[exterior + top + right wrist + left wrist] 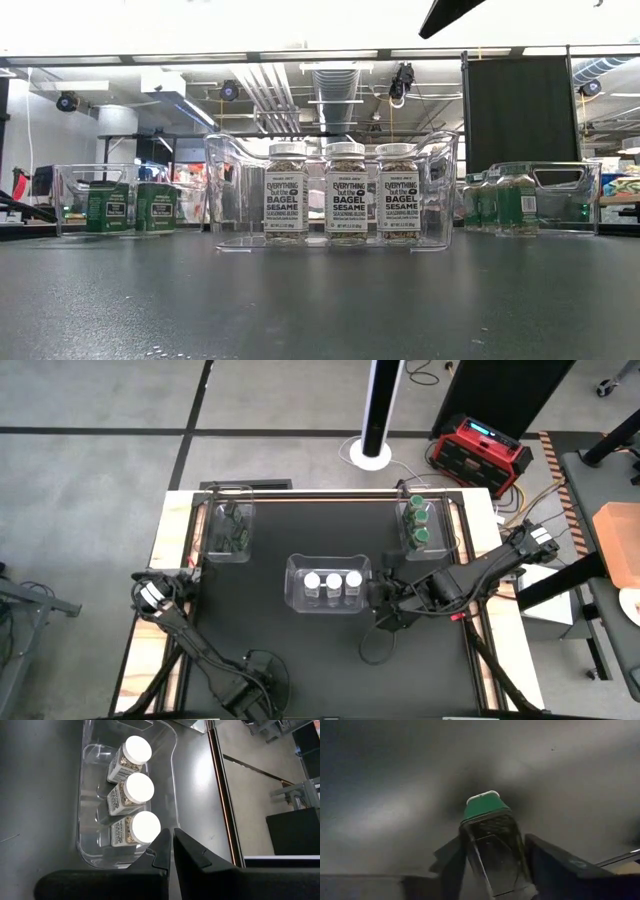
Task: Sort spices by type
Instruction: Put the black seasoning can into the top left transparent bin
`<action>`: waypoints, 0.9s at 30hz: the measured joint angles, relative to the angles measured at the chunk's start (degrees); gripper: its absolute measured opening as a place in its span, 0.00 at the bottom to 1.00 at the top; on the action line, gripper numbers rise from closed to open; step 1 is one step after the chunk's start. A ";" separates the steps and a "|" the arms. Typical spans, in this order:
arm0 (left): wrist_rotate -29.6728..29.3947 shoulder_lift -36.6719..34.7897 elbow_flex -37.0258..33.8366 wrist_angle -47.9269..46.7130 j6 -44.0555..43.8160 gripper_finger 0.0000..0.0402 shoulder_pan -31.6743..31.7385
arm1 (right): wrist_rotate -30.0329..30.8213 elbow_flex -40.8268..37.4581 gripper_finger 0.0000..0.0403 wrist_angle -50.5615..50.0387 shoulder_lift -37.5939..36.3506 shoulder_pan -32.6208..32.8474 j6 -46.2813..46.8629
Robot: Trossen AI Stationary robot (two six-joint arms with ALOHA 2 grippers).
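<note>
Three white-lidded spice jars [332, 582] [344, 190] [135, 790] stand in a row in the clear middle bin [295, 567]. Green-lidded jars [420, 522] stand in the clear bin at the far right, and dark-lidded jars [232, 526] in the clear bin at the far left. My right gripper [385, 598] [172, 834] is shut and empty. It hovers by the middle bin's right end, so high that only its tip shows in the low view. My left gripper [258, 672] rests at the near left over bare table.
The black tabletop [320, 660] has free room across its near half, with pale wooden strips [170, 560] along both sides. A thin cable [372, 647] loops on the table under my right arm. A red device [480, 450] sits on the floor beyond the far edge.
</note>
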 joint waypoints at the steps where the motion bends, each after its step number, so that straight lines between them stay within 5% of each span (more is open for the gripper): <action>1: 0.00 0.00 0.00 0.08 0.18 0.43 0.00 | 0.00 0.00 0.03 0.00 0.00 0.00 0.00; 6: 0.00 -0.02 0.00 0.31 0.68 0.27 0.00 | 0.00 0.00 0.03 0.04 0.00 0.00 0.00; 13: 0.00 -0.04 2.33 -1.15 5.19 0.30 0.13 | 0.00 -0.51 0.03 0.14 0.00 0.00 0.01; 17: -0.79 -0.04 7.26 -9.54 8.84 0.31 0.91 | -0.02 -0.84 0.03 0.10 0.00 0.00 0.02; 22: -7.27 -0.09 17.30 -25.69 13.70 0.30 2.81 | -0.02 -0.85 0.03 0.07 0.00 0.00 -0.02; 27: -17.05 -3.07 21.44 -25.14 25.56 0.30 6.89 | 0.02 -0.87 0.03 -0.04 0.00 0.00 -0.58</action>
